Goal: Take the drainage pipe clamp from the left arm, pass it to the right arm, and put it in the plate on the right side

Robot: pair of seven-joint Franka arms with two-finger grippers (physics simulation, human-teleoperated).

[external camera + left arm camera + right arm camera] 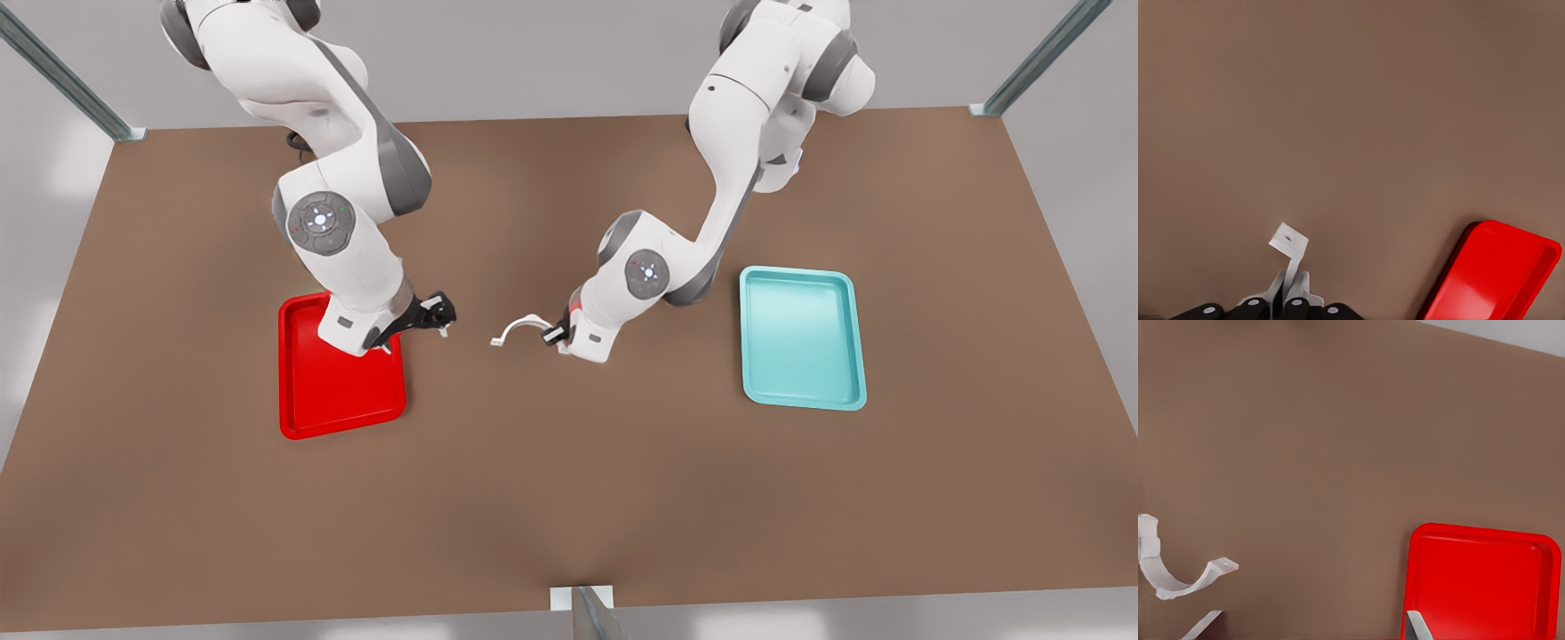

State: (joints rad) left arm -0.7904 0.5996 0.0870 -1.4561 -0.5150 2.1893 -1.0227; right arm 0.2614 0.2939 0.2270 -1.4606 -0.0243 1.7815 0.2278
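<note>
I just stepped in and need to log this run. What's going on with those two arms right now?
The left gripper, on the front view's right, holds the drainage pipe clamp by one end, its jaws shut on it above the table between the two trays. The right gripper hangs by the red plate with its jaws open, facing the clamp but not touching it. The handover has not happened yet. The teal tray has nothing in it.
</note>
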